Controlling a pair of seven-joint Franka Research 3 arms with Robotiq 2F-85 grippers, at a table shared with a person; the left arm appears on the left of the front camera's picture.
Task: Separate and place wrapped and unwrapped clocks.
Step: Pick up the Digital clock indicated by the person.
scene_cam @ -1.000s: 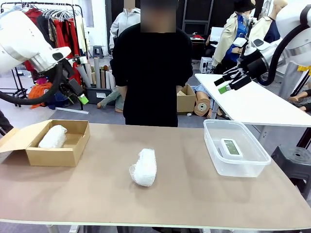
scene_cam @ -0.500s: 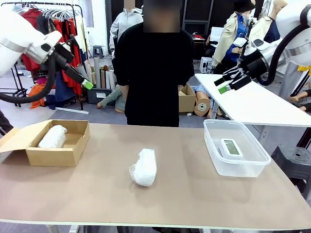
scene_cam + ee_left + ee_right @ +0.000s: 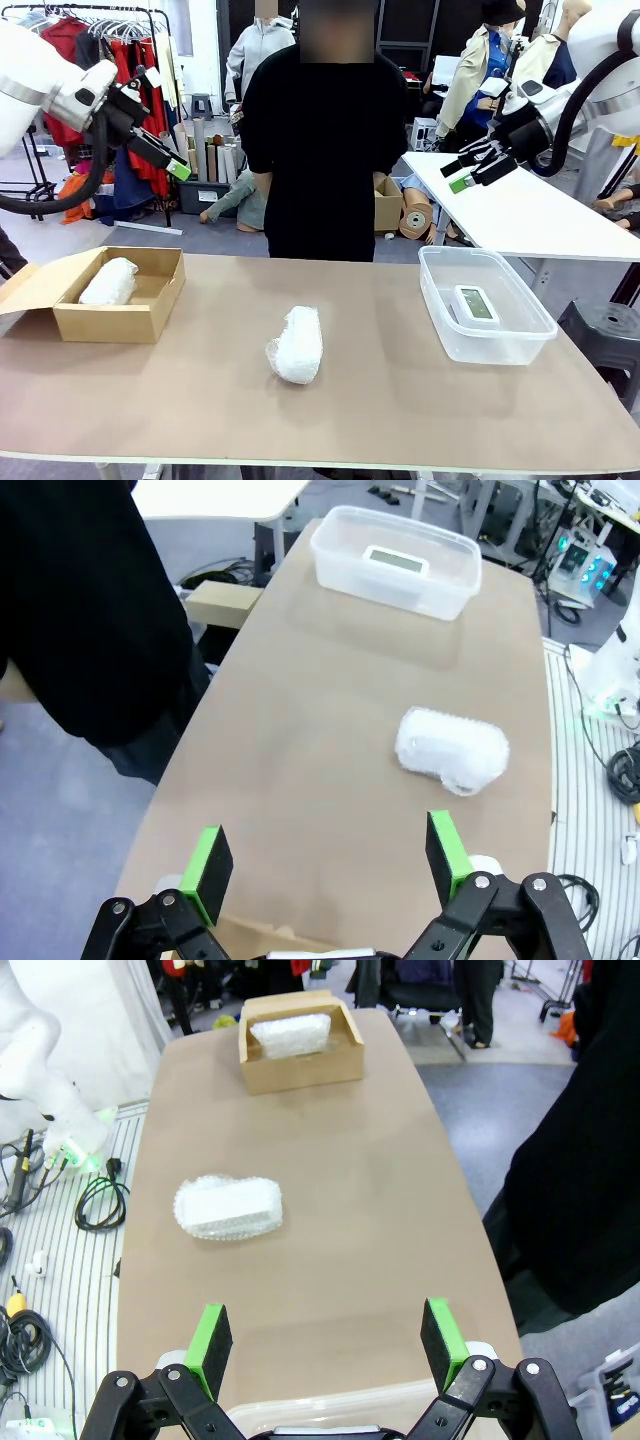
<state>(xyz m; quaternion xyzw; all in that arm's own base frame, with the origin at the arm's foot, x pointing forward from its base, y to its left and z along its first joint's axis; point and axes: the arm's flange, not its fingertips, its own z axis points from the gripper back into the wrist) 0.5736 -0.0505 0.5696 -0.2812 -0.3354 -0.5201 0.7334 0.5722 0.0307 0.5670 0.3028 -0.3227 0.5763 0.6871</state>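
Observation:
One wrapped clock (image 3: 296, 344) (image 3: 451, 750) (image 3: 228, 1207), a crinkly white bundle, lies at the middle of the table. Another wrapped clock (image 3: 108, 281) (image 3: 289, 1033) rests inside the open cardboard box (image 3: 150, 312) (image 3: 300, 1070) at the left. The unwrapped clock (image 3: 475, 303) (image 3: 396, 560), white with a grey-green screen, lies in the clear plastic bin (image 3: 520, 335) (image 3: 395, 585) at the right. My left gripper (image 3: 168, 164) (image 3: 328, 855) hangs open high above the box, holding nothing. My right gripper (image 3: 458, 173) (image 3: 325, 1340) is open high above the bin, also holding nothing.
A person in black (image 3: 318, 140) stands at the table's far edge behind the middle. A white side table (image 3: 530, 215) stands beyond the right end. Clothes racks and boxes fill the background. Bare tabletop (image 3: 400, 400) surrounds the middle bundle.
My left gripper has risen and swung up from beside the box's far side to a higher spot. The right arm and the clocks have not moved.

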